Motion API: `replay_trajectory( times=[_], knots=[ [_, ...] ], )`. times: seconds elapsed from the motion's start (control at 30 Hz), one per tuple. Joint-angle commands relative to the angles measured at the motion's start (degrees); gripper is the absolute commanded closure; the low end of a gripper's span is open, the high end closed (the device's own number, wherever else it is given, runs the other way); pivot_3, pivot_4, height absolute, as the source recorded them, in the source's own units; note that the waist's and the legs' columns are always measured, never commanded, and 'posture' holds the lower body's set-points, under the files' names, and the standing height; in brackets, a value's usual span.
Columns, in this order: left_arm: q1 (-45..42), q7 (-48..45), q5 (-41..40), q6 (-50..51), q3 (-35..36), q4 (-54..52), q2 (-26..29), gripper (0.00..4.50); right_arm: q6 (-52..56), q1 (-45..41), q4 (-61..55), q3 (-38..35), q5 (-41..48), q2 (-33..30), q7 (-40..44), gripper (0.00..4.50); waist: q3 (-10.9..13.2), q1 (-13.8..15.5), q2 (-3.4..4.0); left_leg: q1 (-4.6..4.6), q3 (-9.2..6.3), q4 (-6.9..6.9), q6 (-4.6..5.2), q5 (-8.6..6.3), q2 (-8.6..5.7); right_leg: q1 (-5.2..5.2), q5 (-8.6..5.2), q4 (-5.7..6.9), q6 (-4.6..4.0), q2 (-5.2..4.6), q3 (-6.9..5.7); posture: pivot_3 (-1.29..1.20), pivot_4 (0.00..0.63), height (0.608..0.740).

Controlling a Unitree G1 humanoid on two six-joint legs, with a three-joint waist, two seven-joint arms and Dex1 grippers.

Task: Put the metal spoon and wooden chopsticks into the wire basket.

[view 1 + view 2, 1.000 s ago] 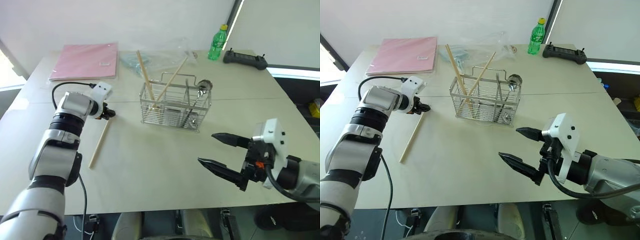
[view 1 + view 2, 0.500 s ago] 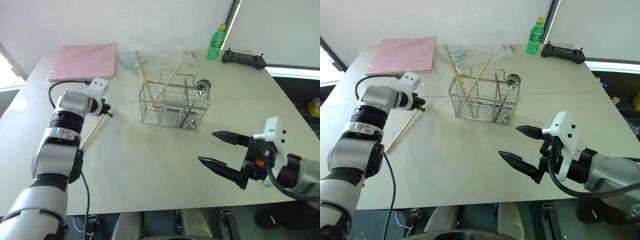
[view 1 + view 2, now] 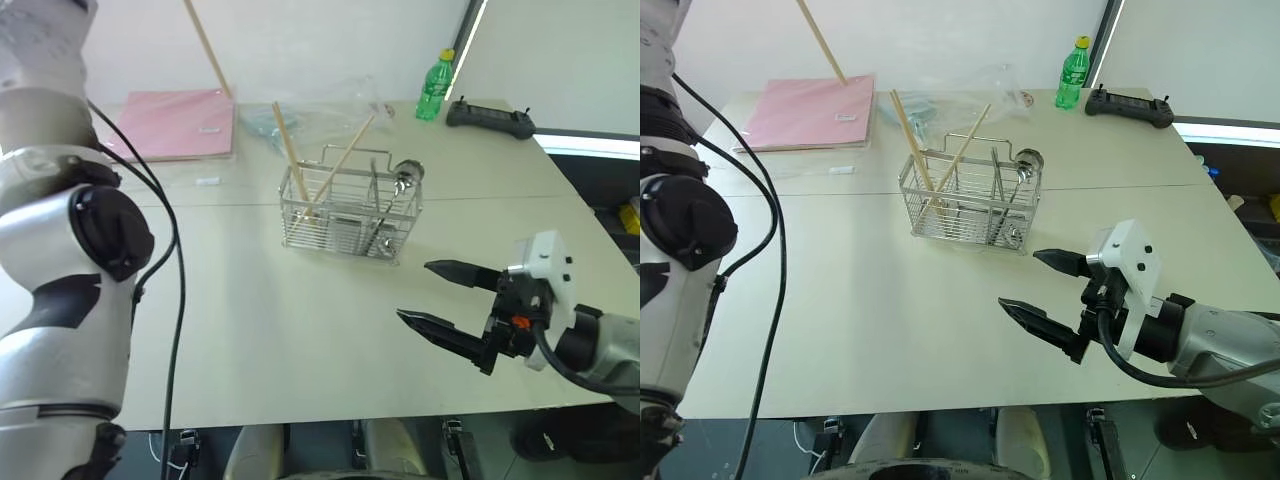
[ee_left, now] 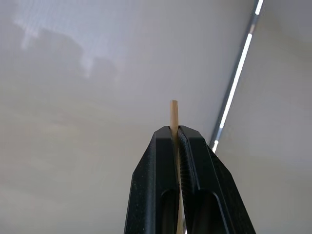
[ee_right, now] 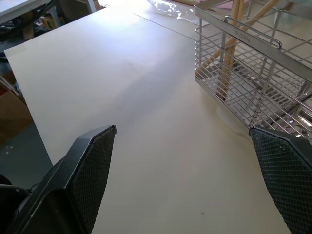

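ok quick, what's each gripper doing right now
Left gripper: shut on a wooden chopstick.
Right gripper: open, holding nothing.

Looks like an office or lab room. Plain white walls, a big beige table. There's a black handheld controller by a green bottle.

The wire basket stands upright near the middle of the counter, silver grid sides with a loop handle on top; two wooden chopsticks lean crossed inside it, tips rising above the rim; the metal spoon stands in its right end, round bowl up; a third chopstick is lifted high, pinched in the closed left pincer.
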Motion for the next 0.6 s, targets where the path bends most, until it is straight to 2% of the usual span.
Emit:
replay_trajectory(
  times=[0.03,0.17,0.27,0.53,0.6],
  knots=[
    [3.36,-2.04,-1.84,2.15,-4.27,-10.63,-5.04,4.45,-0.88,-0.51,-0.38,-0.49,0.18,-0.07,0.08,0.0,0.01,0.11,-0.01,0.01,0.0,0.07,-0.03,0.02,0.02,0.1,-0.02,-0.01,-0.03,-0.01,-0.01,0.0,0.15,0.728],
    [10.57,-1.22,-2.39,4.76,-8.35,-21.68,-10.99,4.45,-1.04,-0.44,-0.32,-0.8,0.84,0.2,-0.33,0.0,0.01,-0.03,-0.02,0.04,0.06,0.23,-0.06,0.04,0.03,0.35,-0.02,-0.15,-0.36,-0.09,0.04,0.0,0.15,0.728],
    [13.61,-0.78,-1.73,5.0,-11.07,-25.77,-13.95,4.45,-1.05,-0.43,-0.36,-1.1,1.3,0.15,-0.64,0.0,0.02,-0.18,-0.04,-0.05,0.07,0.17,-0.05,0.04,0.01,0.17,-0.01,-0.09,-0.35,-0.06,0.06,0.0,0.15,0.728],
    [17.02,-1.93,-1.47,6.79,-15.05,-28.2,-15.47,4.45,-1.22,-0.6,-0.19,-1.35,1.88,0.22,-1.81,0.0,0.0,-0.11,0.02,-0.03,0.07,0.02,0.02,0.02,0.04,0.08,0.04,-0.04,-0.12,0.04,0.06,0.0,0.15,0.728],
    [17.57,-1.92,-2.06,8.16,-15.0,-28.35,-15.49,3.82,-1.38,-0.63,-0.19,-1.36,2.13,0.42,-2.35,0.0,0.01,-0.08,0.01,-0.05,0.07,0.1,0.02,0.02,0.03,0.11,-0.07,-0.05,-0.33,0.03,0.06,0.0,0.15,0.728]
  ],
)
